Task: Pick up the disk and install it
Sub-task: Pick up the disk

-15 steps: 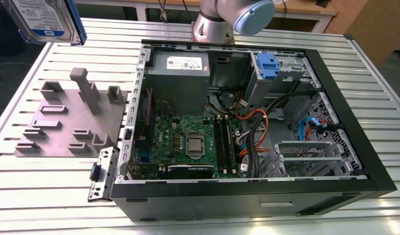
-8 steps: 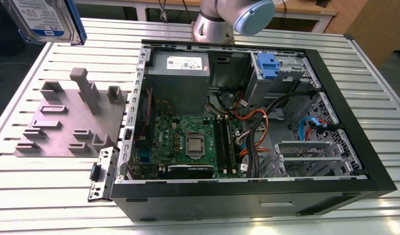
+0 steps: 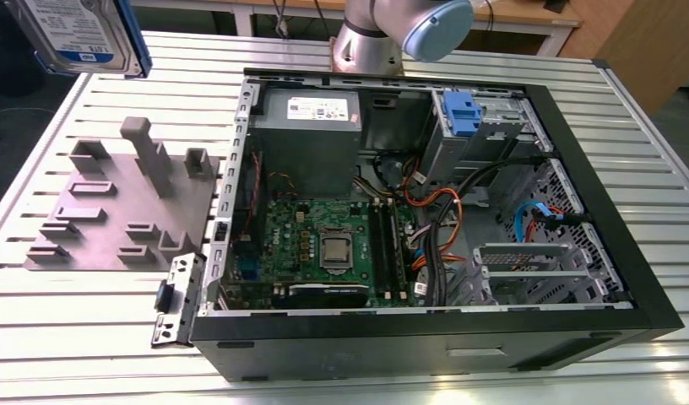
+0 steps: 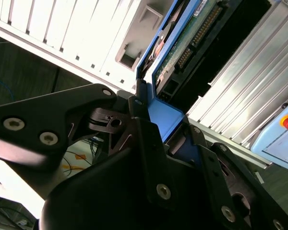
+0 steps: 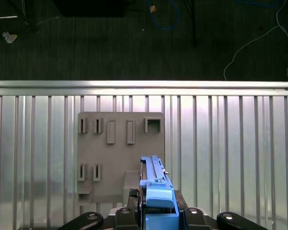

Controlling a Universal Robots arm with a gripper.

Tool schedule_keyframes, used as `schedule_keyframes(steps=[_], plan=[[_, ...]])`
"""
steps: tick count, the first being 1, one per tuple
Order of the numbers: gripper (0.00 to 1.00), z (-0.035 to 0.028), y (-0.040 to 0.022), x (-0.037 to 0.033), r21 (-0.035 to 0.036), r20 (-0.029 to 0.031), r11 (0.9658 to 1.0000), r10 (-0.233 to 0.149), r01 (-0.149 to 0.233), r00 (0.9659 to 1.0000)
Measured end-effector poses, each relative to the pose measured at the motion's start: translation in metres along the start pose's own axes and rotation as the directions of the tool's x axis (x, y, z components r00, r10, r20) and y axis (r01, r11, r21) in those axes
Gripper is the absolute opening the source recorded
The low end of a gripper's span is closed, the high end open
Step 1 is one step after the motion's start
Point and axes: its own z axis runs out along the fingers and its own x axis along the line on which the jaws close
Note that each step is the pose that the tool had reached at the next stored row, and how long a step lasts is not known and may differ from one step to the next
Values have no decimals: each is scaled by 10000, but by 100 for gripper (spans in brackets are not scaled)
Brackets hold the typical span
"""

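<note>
Looking at the exterior view, you see the disk [image 3: 80,34] held up in the air, clear of the slatted table [image 3: 615,126], over its far corner on the exterior view's left and well apart from the open computer case [image 3: 615,278]. Its broad face is silver-grey metal with a white label crossed by a blue band, and a blue plastic carrier frame runs along its edge. Your gripper [image 5: 156,213] is clamped on the disk. In the second wrist view the black fingers [image 4: 146,143] press on the blue carrier from both sides, and beyond them the disk's other face shows green, with a row of connector pins. In the first wrist view you meet the disk edge-on, a narrow strip with the blue carrier's end nearest the camera, hanging above the grey fixture plate [image 5: 120,143] that lies flat on the table. In the exterior view that plate, with its upright pegs and blocks, sits toward the table's edge on the exterior view's left, just beside the case. Inside the case, the larger grey metal box [image 3: 311,126] with a small white label fills the far corner on the exterior view's left, and a bare blue bracket [image 3: 463,114] stands in the drive bay along the far wall. The arm [image 3: 401,29] rises at the table's far edge behind the case.
</note>
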Motion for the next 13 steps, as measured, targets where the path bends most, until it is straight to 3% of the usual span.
schedule_keyframes(steps=[13], plan=[[37,-2,-96,-3,0,0,10000,2,-2,10000]])
